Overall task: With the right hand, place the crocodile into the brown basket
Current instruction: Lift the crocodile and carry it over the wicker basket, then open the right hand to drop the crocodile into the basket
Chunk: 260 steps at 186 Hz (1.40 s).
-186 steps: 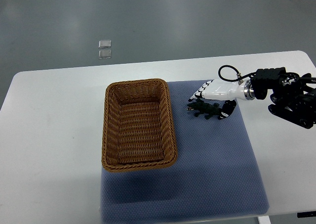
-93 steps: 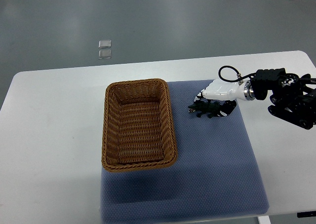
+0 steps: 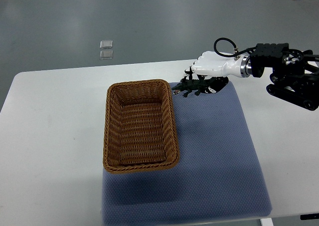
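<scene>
Carrying the crocodile (image 3: 192,88), clasped in the white right hand (image 3: 209,72), lifted beside the brown basket (image 3: 140,124), near its far right corner. Next, likely: moving left over the basket, then releasing.

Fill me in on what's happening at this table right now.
The robot's right hand is gripping a small green toy crocodile and holds it over the far edge of the blue mat, just right of the brown wicker basket. The crocodile is not in the basket yet; the basket looks empty. The left arm is out of view.
</scene>
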{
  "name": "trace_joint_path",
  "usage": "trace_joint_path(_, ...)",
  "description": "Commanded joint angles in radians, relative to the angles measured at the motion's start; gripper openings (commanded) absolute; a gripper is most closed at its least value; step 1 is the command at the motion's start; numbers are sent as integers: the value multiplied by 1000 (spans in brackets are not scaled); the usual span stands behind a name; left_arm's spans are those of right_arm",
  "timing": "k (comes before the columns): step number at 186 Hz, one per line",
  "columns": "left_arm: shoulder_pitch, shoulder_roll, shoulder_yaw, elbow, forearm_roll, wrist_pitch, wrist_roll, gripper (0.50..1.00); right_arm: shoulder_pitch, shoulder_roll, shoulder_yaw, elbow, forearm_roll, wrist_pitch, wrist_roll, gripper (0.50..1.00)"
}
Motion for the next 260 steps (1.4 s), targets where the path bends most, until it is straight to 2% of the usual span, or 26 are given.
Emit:
trace_joint_path(1, 0, 0, 0, 0, -1, 0, 0, 1000, 21, 5, 25, 38, -1, -2, -1, 500)
trace_joint_path(51, 0, 0, 0, 0, 0, 0, 0, 1000, 79, 38, 33, 141, 1, -8, -1, 500)
trace_joint_path(77, 0, 0, 0, 0, 0, 0, 0, 1000, 76, 72, 56, 161, 1, -14, -1, 500)
trace_joint_path(143, 0, 0, 0, 0, 0, 0, 0, 1000, -21, 166, 54, 170, -3, -40, -2, 500)
trace_joint_path(155, 0, 0, 0, 0, 0, 0, 0, 1000, -39, 181, 56, 163, -7, -42, -5, 564)
trace_joint_path(176, 0, 0, 0, 0, 0, 0, 0, 1000, -70, 190, 57, 134, -9, -63, -5, 786)
trace_joint_path(197, 0, 0, 0, 0, 0, 0, 0, 1000, -93, 199, 57, 117, -9, -96, -7, 897)
trace_joint_path(215, 0, 0, 0, 0, 0, 0, 0, 1000, -97, 199, 59, 115, -9, -99, -7, 923)
trace_joint_path(231, 0, 0, 0, 0, 0, 0, 0, 1000, -100, 196, 73, 114, -6, -103, -7, 924)
trace_joint_path(260, 0, 0, 0, 0, 0, 0, 0, 1000, -194, 192, 277, 95, 7, -80, -10, 924)
